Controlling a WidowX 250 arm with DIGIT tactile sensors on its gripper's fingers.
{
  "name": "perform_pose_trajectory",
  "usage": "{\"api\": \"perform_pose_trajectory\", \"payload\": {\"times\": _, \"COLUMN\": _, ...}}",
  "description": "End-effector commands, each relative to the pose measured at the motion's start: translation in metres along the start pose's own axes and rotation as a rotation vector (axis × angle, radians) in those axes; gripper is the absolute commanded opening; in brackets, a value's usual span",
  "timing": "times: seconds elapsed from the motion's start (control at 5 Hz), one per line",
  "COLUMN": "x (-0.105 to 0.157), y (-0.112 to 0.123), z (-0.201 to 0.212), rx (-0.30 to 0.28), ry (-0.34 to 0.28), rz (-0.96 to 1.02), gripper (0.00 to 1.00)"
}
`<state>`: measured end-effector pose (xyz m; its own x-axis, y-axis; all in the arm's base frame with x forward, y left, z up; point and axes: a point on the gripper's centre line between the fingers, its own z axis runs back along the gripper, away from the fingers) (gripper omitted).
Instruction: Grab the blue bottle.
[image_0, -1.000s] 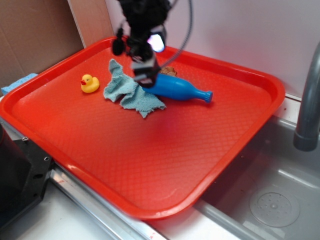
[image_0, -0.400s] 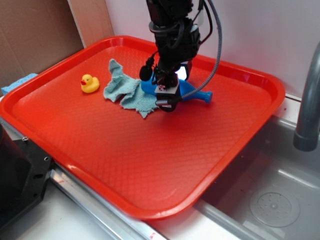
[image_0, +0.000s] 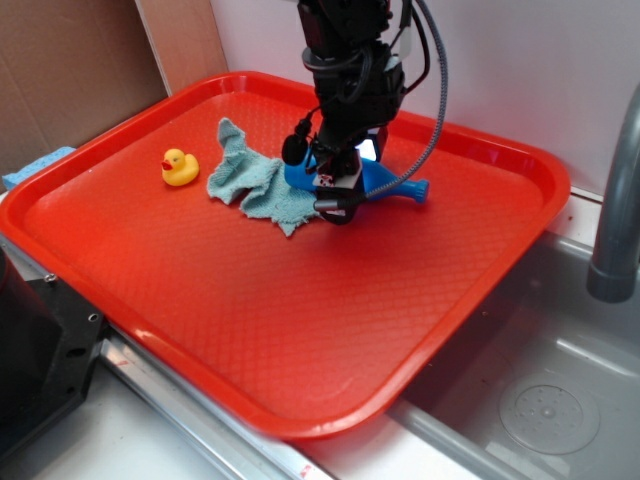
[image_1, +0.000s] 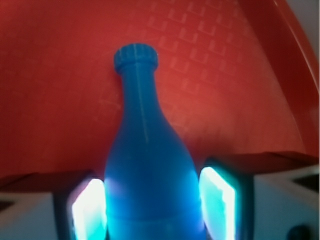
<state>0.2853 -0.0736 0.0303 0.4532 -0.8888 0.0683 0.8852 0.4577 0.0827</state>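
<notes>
Four loose things lie on the red tray (image_0: 470, 300): a blue bottle (image_0: 385, 182), a pale teal rag (image_0: 255, 185), a small yellow duck (image_0: 179, 166) and a brown thing behind the bottle, now hidden by the arm. From where I stand, the bottle lies on its side in the far half of the tray, its ridged cap pointing toward three o'clock and its fat body mostly hidden behind the black arm. The tool (image_0: 338, 195) has its tip down at the bottle's body, with a cable looping off its right side. The rag is bunched just at nine o'clock of the bottle, its near edge touching or tucked against the blue body; I cannot tell which. The duck sits apart from the rag, further toward nine o'clock, near the tray's left rim.

Through the wrist camera the bottle (image_1: 147, 165) fills the middle, cap at twelve o'clock, neck widening down into the body. One finger pad (image_1: 89, 212) glows at the left flank of the body and the other (image_1: 217, 200) at the right flank, both very close to the plastic. The tool (image_1: 152, 210) is set fairly wide around the bottle's widest part; whether the pads truly press on it I cannot tell. The bottle's cap rests against the tray's textured floor.

A grey tap pipe (image_0: 618, 200) rises at three o'clock beside the tray, above a sink (image_0: 540, 400).
</notes>
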Motion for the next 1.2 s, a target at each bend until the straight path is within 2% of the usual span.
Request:
{"api": "perform_pose_trajectory", "payload": {"times": 0.0, "x": -0.006, "y": -0.019, "z": 0.07, "rx": 0.049, "ry": 0.058, "rz": 0.273, "gripper": 0.0}}
{"api": "perform_pose_trajectory", "payload": {"times": 0.2, "x": -0.027, "y": -0.023, "z": 0.1, "rx": 0.038, "ry": 0.094, "rz": 0.522, "gripper": 0.0}}
{"api": "perform_pose_trajectory", "payload": {"times": 0.4, "x": -0.043, "y": -0.032, "z": 0.12, "rx": 0.041, "ry": 0.103, "rz": 0.752, "gripper": 0.0}}
{"api": "perform_pose_trajectory", "payload": {"times": 0.6, "x": -0.073, "y": -0.052, "z": 0.149, "rx": -0.033, "ry": 0.123, "rz": 1.006, "gripper": 0.0}}
{"api": "perform_pose_trajectory", "payload": {"times": 0.8, "x": -0.081, "y": -0.067, "z": 0.157, "rx": -0.017, "ry": 0.125, "rz": 1.097, "gripper": 0.0}}
{"api": "perform_pose_trajectory", "payload": {"times": 1.0, "x": -0.079, "y": -0.068, "z": 0.152, "rx": 0.006, "ry": 0.109, "rz": 1.107, "gripper": 0.0}}
